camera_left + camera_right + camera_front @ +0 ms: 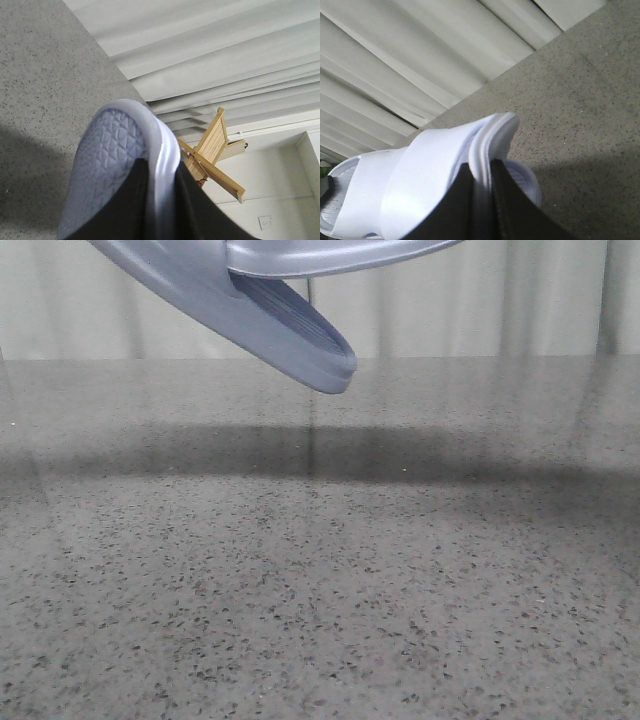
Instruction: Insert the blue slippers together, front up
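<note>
Both blue slippers [290,330] hang high above the table [320,590]. Left gripper [159,200] and right gripper [481,200] each pinch a thick edge; the foam looks light and bendable.

Both blue slippers [270,315] hang overlapped in the air above the far desk [320,590] edge.
</note>
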Robot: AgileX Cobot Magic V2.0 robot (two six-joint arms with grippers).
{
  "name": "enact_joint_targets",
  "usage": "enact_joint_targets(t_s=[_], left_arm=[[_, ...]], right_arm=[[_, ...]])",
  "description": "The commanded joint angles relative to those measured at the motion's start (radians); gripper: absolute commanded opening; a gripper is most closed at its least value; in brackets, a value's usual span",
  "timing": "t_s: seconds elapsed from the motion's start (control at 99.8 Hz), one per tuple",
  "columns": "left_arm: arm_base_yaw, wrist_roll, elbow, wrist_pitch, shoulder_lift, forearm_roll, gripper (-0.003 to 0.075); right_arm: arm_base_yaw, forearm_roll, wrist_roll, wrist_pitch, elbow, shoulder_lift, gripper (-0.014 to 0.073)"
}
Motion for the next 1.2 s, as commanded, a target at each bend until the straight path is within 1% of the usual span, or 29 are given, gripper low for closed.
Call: enact_joint_targets(t_s=[0.0, 0.12, 0.281, 0.461, 0.551, 0.711, 0.791, 0.912, 1.032, 1.192], left_arm=[[-0.049, -0.015, -0.028, 0.253, -0.020, -0.063, 0.0016], [-0.049, -0.010, -0.028, 0.218, -0.020, -0.055, 0.0016], [-0.046, -0.010, -0.028, 0.163, -0.020, -0.029, 0.0016], [-0.046, -0.010, -0.024, 0.080, -0.020, 0.032, 0.0016], [-0.046, -0.010, -0.024, 0.057, -0.020, 0.052, 0.0016], [-0.046, -0.010, -0.024, 0.040, -0.020, 0.054, 0.0016], [-0.046, -0.010, -0.024, 0.038, -0.020, 0.054, 0.0016], [-0.046, -0.010, -0.024, 0.028, -0.017, 0.054, 0.0016], [-0.046, -0.010, -0.024, 0.026, 0.002, 0.054, 0.0016], [-0.046, -0.010, -0.024, 0.028, 0.042, 0.054, 0.0016]], right_arm=[[0.037, -0.068, -0.006, -0.061, -0.040, -0.002, -0.0107], [0.037, -0.088, -0.008, -0.052, -0.040, -0.002, -0.0106], [0.028, -0.090, -0.065, -0.009, -0.040, -0.004, -0.0106], [-0.034, -0.091, -0.097, 0.069, -0.040, -0.004, -0.0101], [-0.079, -0.108, -0.103, 0.101, -0.040, -0.006, -0.0052], [-0.136, -0.156, -0.103, 0.140, -0.040, -0.030, 0.0106], [-0.150, -0.184, -0.103, 0.142, -0.040, -0.055, 0.0190], [-0.157, -0.227, -0.103, 0.140, -0.040, -0.096, 0.0279], [-0.157, -0.264, -0.103, 0.140, -0.040, -0.146, 0.0310], [-0.177, -0.314, -0.103, 0.158, -0.040, -0.236, 0.0310]])
